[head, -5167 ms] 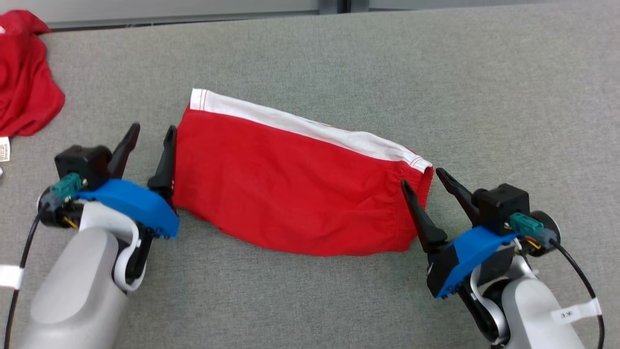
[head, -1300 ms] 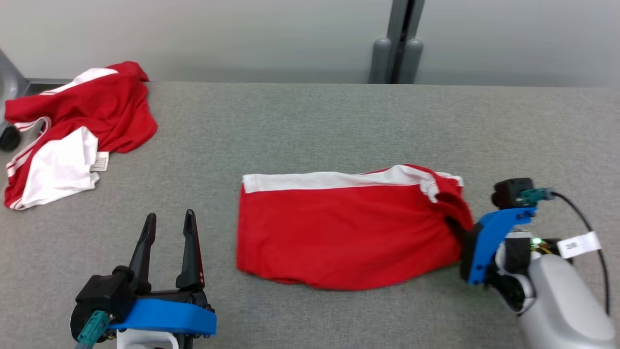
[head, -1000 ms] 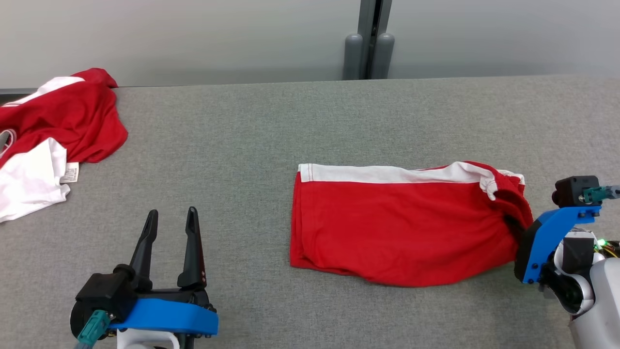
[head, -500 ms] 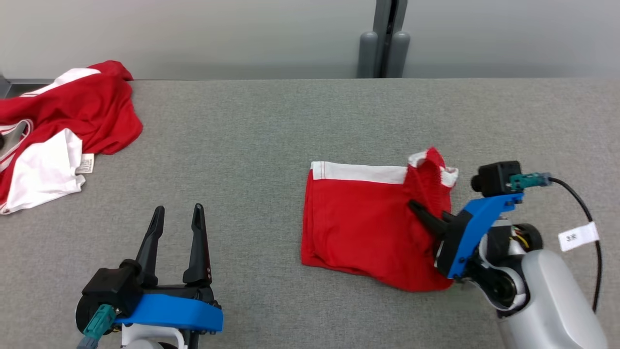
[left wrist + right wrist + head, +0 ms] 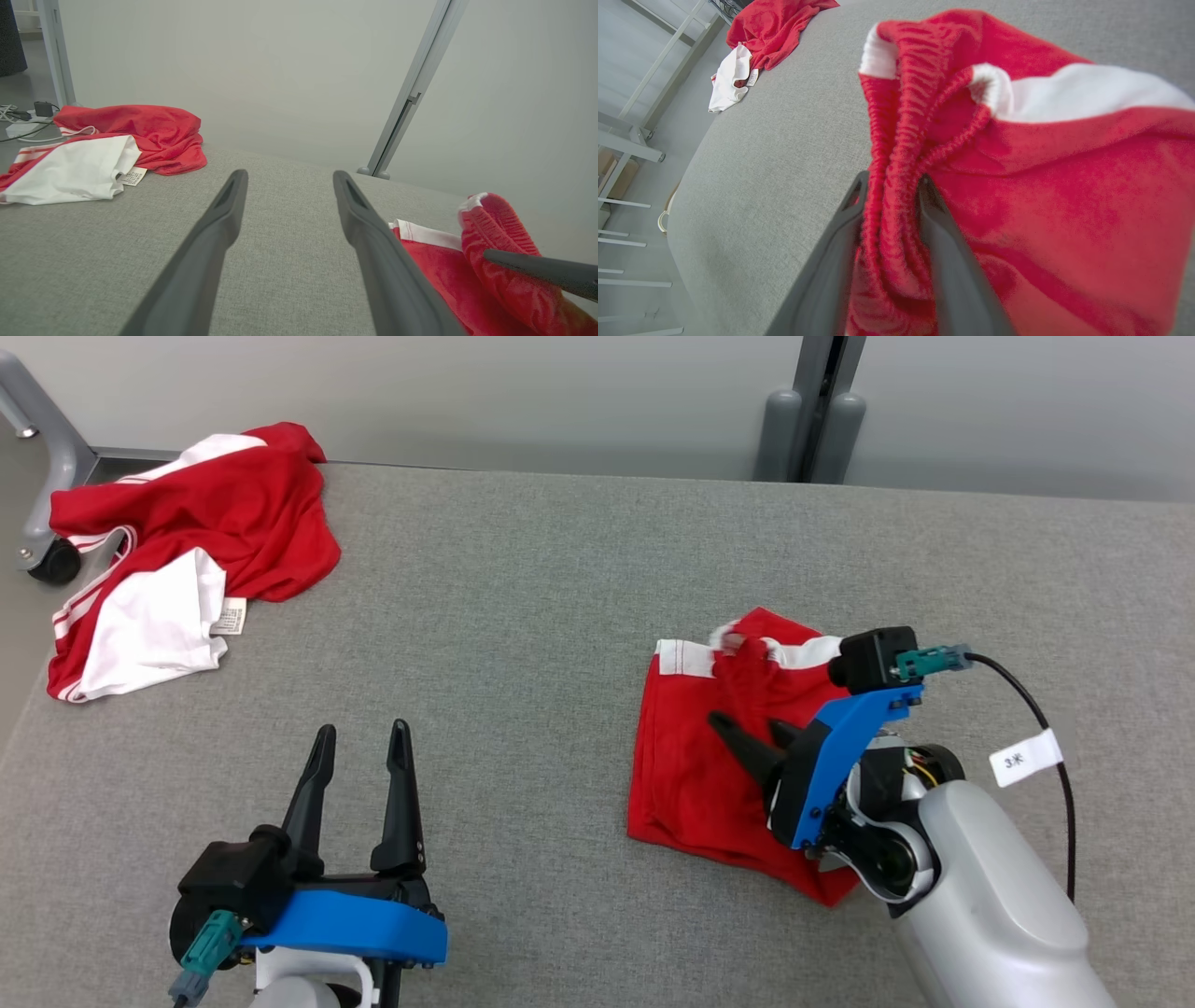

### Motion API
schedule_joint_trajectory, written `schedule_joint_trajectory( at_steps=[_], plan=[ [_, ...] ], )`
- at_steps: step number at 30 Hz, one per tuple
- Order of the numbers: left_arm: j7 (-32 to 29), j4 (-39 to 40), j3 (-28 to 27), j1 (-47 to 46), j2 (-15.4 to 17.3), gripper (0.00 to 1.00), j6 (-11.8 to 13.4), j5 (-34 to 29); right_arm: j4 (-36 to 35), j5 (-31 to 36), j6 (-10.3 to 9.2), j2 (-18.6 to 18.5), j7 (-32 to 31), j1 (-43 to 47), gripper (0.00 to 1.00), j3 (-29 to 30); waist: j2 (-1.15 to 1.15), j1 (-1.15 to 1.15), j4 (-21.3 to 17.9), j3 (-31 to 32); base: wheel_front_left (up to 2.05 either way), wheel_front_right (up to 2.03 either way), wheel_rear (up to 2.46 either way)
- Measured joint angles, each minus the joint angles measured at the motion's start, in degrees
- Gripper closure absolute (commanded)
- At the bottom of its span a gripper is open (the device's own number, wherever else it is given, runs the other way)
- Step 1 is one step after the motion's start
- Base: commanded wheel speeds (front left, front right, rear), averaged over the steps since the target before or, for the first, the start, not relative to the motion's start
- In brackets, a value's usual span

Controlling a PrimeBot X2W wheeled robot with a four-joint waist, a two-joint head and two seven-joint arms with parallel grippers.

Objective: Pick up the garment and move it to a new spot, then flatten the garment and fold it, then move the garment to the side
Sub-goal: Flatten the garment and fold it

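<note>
Grey felt table [image 5: 560, 616]. Head view: red garment [image 5: 686, 775] right of centre, my right gripper [image 5: 745, 723] over it; my left gripper [image 5: 362, 728] near-left. Left wrist view: fingers [image 5: 205, 242] spread, empty. Right wrist view: fingers pinch the ribbed waistband [image 5: 896, 140].

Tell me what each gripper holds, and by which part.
The right gripper is shut on the red fabric shorts with a white stripe, pinching their ribbed waistband. The left gripper is open, holding nothing.

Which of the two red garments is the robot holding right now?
The red garment on the right, its elastic edge pinched in the right end effector; the crumpled red-and-white garment lies untouched at the far left.
</note>
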State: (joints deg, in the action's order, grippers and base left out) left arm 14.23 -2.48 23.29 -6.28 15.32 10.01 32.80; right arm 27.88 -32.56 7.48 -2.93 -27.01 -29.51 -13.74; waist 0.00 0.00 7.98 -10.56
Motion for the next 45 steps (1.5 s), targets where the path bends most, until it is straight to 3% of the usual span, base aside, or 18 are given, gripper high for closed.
schedule_joint_trajectory(
  at_steps=[11,16,27,35,45],
  plan=[
    [0.42,-1.37,-0.08,-0.75,-0.92,0.00,-1.09,-0.04,5.12,-5.15,0.00,0.07,8.59,-4.77,0.00,-7.21,0.00,0.00,-0.14,0.01,0.00,0.00,0.00],
    [0.58,-1.66,-0.04,-1.61,-1.01,0.00,-1.55,-0.68,4.66,-0.43,0.00,0.09,15.70,-5.93,0.00,-7.62,0.00,0.00,-1.49,0.10,0.00,0.00,0.00],
    [0.75,-5.94,-0.16,-3.19,-1.81,0.00,-2.03,-2.76,1.85,19.53,0.01,0.03,31.44,0.80,0.00,3.83,0.00,0.00,-5.01,2.32,0.00,0.00,0.00],
    [0.76,-7.83,-4.20,1.16,-2.97,0.00,-2.45,-5.33,-4.72,22.91,0.01,0.02,38.01,13.59,0.00,10.48,0.00,0.00,-6.50,4.91,0.00,0.00,0.00],
    [0.76,-8.99,-6.59,6.13,-3.13,0.00,-3.86,-7.20,-8.02,21.59,0.01,0.05,40.11,20.65,0.00,11.00,0.00,0.00,-6.96,6.44,0.00,0.00,0.00]
  ],
)
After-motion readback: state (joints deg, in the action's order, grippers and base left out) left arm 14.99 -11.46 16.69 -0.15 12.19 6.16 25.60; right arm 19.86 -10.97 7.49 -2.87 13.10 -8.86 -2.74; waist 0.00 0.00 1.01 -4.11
